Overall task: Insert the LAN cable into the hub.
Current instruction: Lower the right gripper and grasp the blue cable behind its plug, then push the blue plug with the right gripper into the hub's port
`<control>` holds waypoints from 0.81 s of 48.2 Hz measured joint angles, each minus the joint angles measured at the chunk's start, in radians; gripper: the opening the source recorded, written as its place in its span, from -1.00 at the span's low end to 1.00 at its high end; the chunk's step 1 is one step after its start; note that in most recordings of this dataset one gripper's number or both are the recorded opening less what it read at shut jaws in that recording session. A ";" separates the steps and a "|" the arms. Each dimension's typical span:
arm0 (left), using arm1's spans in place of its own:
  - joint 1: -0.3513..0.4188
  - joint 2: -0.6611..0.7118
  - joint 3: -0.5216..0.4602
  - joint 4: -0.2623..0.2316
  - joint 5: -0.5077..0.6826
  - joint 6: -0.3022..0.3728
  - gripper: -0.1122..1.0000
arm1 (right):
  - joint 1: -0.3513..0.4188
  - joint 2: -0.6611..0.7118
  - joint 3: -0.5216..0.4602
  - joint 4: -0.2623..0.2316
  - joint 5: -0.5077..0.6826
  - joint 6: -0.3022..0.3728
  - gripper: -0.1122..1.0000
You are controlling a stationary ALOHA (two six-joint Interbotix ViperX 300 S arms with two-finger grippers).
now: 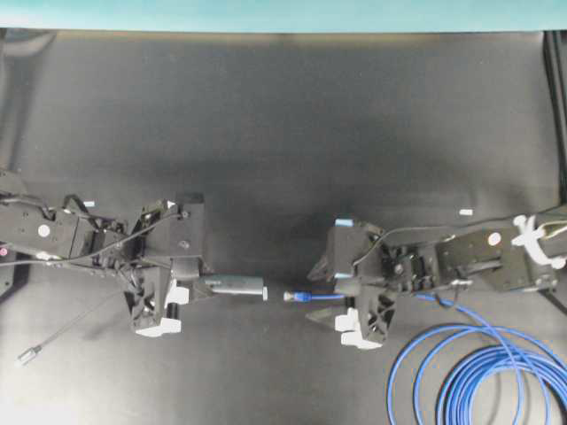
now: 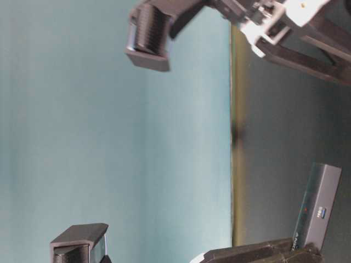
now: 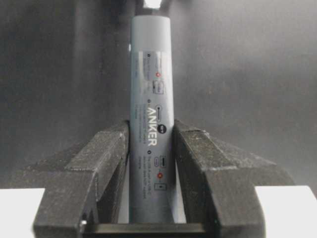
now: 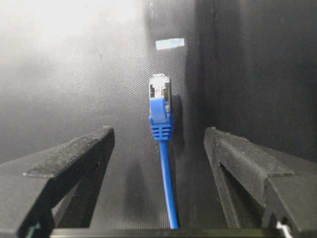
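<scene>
The hub (image 3: 151,124) carries the only readable lettering: the brand ANKER in white capitals, running lengthwise along its top face in the left wrist view, between the left gripper's (image 3: 151,163) fingers. Around it sit rows of fine print and small port icons with red dots (too small to read). In the table-level view the same hub (image 2: 319,205) shows a small blue mark and a red dot, also illegible. A pale tape strip (image 4: 170,44) on the mat (image 4: 74,99) bears no readable text.
</scene>
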 measured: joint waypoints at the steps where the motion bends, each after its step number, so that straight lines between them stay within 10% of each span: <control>1: 0.002 0.000 0.000 -0.002 0.000 0.000 -0.29 | 0.000 0.005 -0.002 0.000 -0.002 0.000 0.47; 10: 0.000 -0.003 0.000 0.000 0.000 0.000 -0.29 | 0.000 0.037 -0.006 0.000 -0.018 0.000 0.22; 19: 0.000 -0.003 0.000 0.000 0.000 0.000 -0.29 | 0.003 0.044 -0.006 0.000 -0.032 -0.002 -0.61; 39: -0.002 -0.031 -0.032 0.000 0.040 0.167 -0.29 | 0.012 -0.032 0.015 0.006 -0.086 0.012 -0.63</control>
